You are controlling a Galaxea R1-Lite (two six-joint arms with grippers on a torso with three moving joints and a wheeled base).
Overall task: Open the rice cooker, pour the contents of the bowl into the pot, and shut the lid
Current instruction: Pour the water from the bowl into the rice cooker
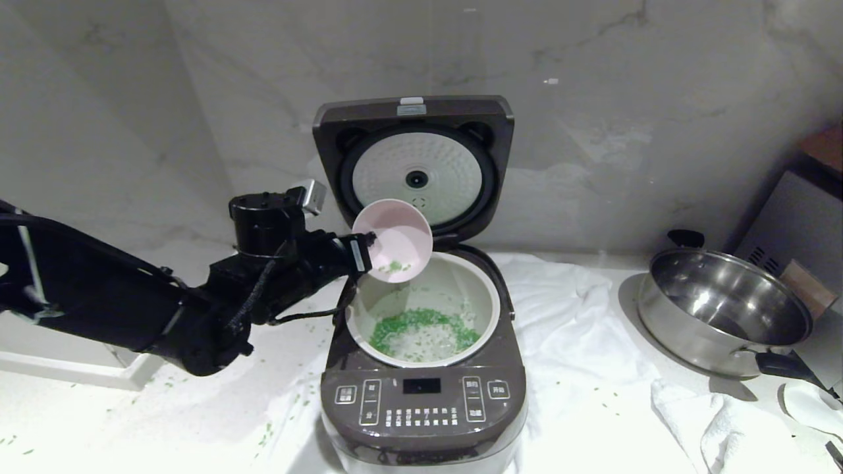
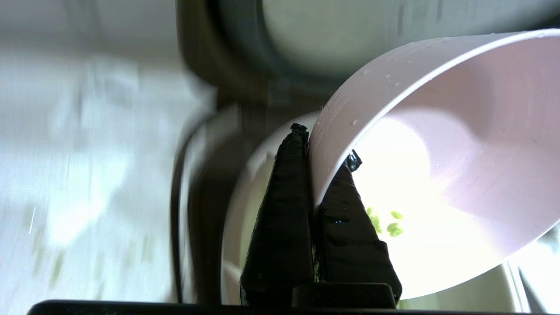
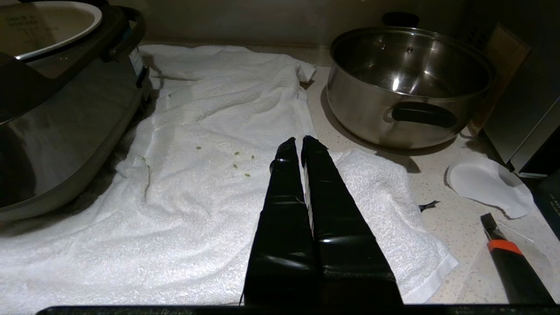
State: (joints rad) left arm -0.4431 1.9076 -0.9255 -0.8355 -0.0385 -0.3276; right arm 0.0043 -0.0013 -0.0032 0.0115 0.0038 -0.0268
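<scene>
two of the three jobs look nearly behind me. the rice cooker (image 1: 421, 368) stands open on the white towel (image 1: 566, 309), its lid (image 1: 413, 164) swung up against the wall with the silvery dimpled plate facing me. most of the green bits (image 1: 421, 329) lie in a ring on the floor of the white pot (image 1: 484, 299).

my left claw (image 1: 366, 255) is pinched tight on the rim of the pink bowl (image 1: 393, 240), one finger inside and one outside, as the left wrist view shows. i hold the bowl tipped steeply over the back left edge of the pot, its mouth turned toward the front and down. a few green bits cling inside the bowl near its lower lip, so i judge the pour almost finished but not quite.

some green bits lie scattered on the counter (image 1: 197, 421) to the left of the cooker and on the towel, outside the pot.

my right claw (image 3: 302, 144) hangs parked with its fingers pressed together and nothing between them, above the towel between the cooker and the steel pan (image 1: 721, 313).

what is left, as i read it: shake out or accept the last bits, set the bowl down clear of the cooker, then bring the lid down until it latches.
</scene>
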